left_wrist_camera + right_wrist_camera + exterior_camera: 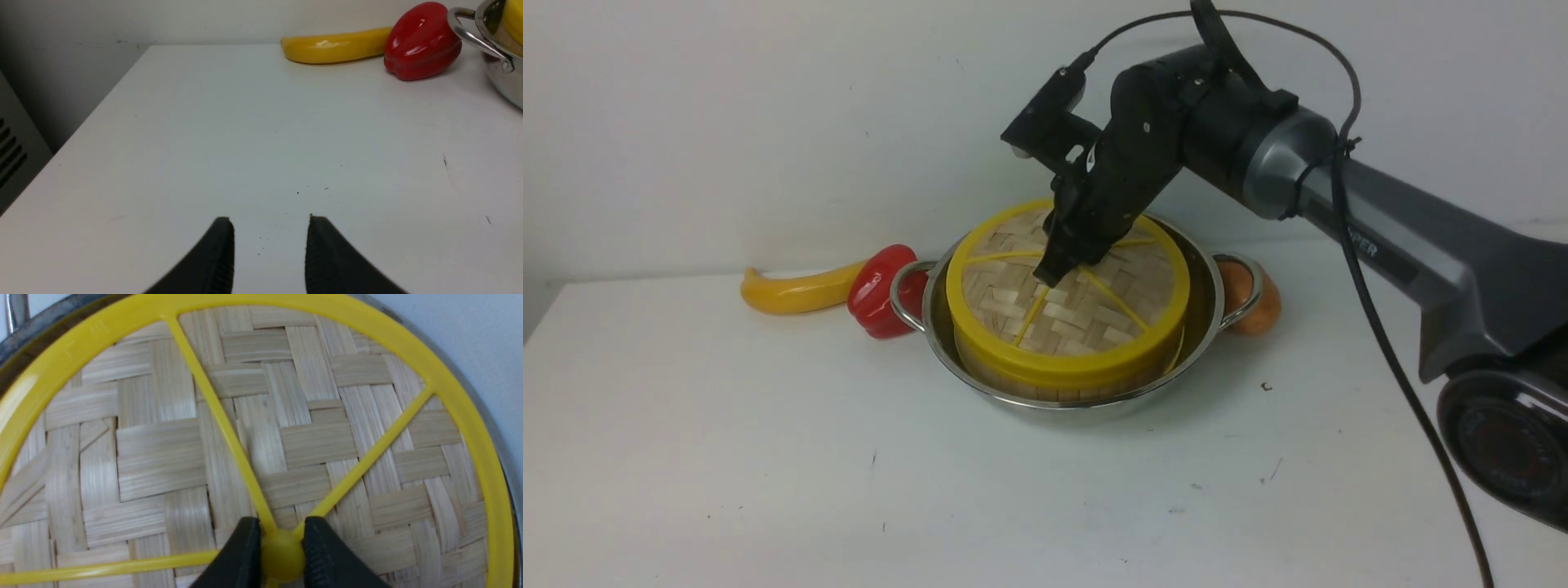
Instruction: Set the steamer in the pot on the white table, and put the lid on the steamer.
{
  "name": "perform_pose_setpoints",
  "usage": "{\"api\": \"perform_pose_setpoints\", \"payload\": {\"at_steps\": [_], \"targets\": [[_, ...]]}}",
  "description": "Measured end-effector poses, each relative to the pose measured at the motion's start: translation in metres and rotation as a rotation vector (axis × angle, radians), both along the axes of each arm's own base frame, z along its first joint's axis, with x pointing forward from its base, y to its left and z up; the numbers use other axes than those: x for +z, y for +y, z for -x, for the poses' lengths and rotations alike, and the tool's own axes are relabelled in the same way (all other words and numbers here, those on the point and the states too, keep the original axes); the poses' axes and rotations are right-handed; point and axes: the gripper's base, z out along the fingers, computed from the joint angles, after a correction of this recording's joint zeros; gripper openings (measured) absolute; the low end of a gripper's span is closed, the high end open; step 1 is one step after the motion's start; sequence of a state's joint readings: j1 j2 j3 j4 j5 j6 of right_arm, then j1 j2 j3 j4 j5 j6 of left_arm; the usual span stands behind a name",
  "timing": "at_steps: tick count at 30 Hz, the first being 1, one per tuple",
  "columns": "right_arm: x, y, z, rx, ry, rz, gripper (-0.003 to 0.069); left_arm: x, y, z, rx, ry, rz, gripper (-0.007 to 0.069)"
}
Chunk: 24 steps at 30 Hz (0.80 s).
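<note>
The shiny pot [1094, 406] stands on the white table [768, 457]. The steamer [1045, 390] sits inside it; only its bamboo wall shows, its contents are hidden. The lid [1086, 310] lies level on top of the steamer. My right gripper [1049, 276] reaches down at the lid's centre and is shut on the yellow knob [282, 555], where the spokes meet on the lid [163, 449], one finger on each side. My left gripper [269, 222] is open and empty above bare table, left of the pot [502, 77]. It is out of the front view.
A red pepper [878, 290] touches the pot's left handle, and a long yellow vegetable [796, 290] lies to the left of the pepper. An orange object [1254, 306] sits behind the right handle. The table's left edge [81, 126] drops off beside a grey wall.
</note>
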<state>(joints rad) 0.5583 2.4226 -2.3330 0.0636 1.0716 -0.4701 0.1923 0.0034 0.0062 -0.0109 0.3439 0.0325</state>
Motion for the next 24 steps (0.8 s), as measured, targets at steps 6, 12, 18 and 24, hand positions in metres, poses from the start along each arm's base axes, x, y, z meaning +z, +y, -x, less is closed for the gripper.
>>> {"api": "perform_pose_setpoints", "payload": {"at_steps": [6,12,18,24], "targets": [[0.007,-0.001,0.0,0.0,-0.024,0.001,0.0414,0.0,0.0,0.0,0.0,0.0,0.0,0.0241],[0.064,-0.011,0.014,-0.035,-0.089,-0.059,0.0587,0.0,0.0,0.0,0.0,0.0,0.0,0.0241],[0.167,-0.042,0.05,-0.164,-0.243,-0.168,0.0435,0.0,0.0,0.0,0.0,0.0,0.0,0.0241],[0.237,-0.077,0.088,-0.331,-0.344,-0.271,0.0055,0.0,0.0,0.0,0.0,0.0,0.0,0.0241]]}}
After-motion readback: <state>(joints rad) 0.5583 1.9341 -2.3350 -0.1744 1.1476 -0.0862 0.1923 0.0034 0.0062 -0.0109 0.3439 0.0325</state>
